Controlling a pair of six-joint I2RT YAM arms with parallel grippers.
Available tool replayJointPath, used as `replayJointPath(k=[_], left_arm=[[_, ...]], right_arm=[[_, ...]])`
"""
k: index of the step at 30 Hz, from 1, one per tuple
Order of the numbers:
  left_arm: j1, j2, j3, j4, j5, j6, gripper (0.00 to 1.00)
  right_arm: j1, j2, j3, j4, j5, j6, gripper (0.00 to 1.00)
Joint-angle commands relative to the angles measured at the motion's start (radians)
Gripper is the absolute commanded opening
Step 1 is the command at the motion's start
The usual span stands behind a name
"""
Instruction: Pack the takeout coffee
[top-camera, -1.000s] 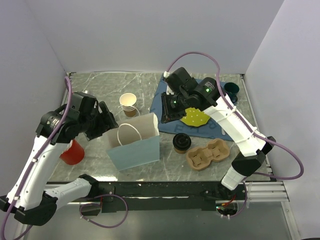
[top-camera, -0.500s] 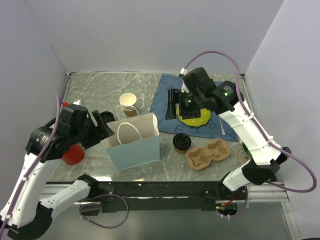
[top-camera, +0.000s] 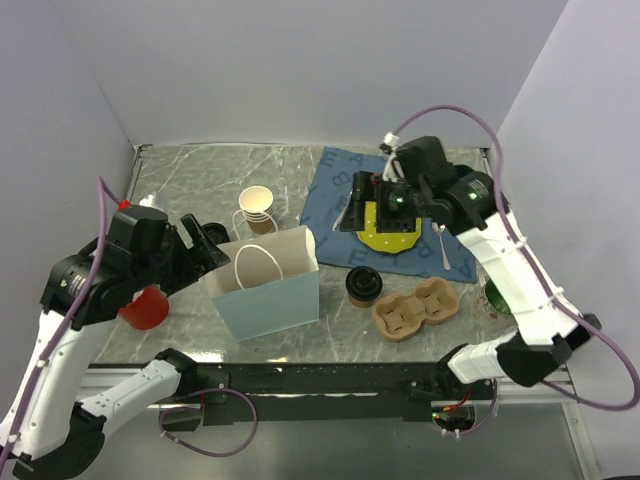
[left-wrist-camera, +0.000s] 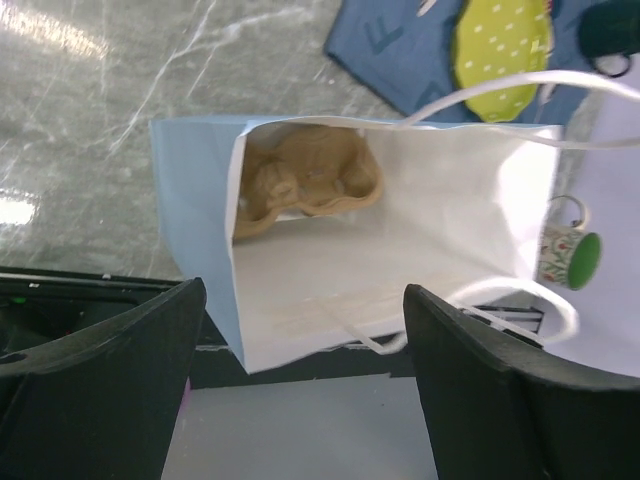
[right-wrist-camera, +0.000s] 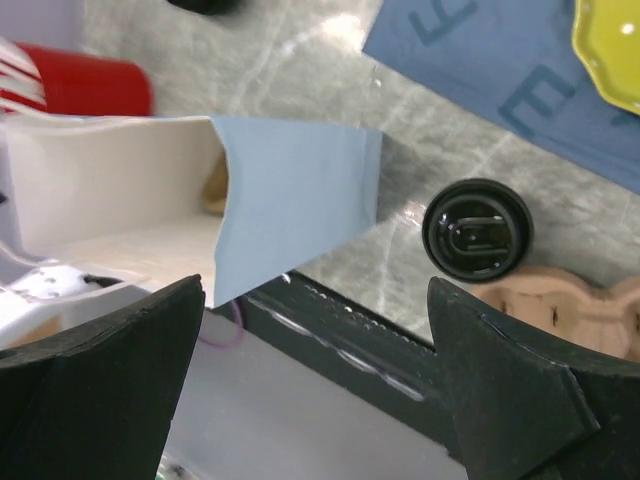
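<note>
Takeout coffee (right-wrist-camera: 477, 240) — right wrist view shows only its top — sides hidden.

Table top (top-camera: 200, 185): grey marble-look slab with white veins, glossy finish.
Back wall (top-camera: 300, 70): plain pale lavender-white panel, meets the table's far edge.
Left wall (top-camera: 50, 110): same plain panel, runs along the table's left side, slightly darker than the back.
Right wall (top-camera: 575, 120): same panel on the table's right side, the brightest of the three.
Front rail (top-camera: 330, 380): black, runs along the table's near edge.
Extrusion (top-camera: 530, 378): bare aluminium, at the rail's right end.
Floor (top-camera: 350, 455): flat grey, below the rail.
Light: diffuse with soft shadows.
Glare (top-camera: 143, 200): white patch on the slab near the left wall.
</note>
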Motion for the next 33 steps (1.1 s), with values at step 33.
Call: replayJointPath(k=[33], left_arm=[[0.001,-0.032,0.049,-0.022,-0.107,0.037,0.80]], right_arm=[[-0.119,-0.043,-0.047,0.073,-0.105,-0.079,0.91]])
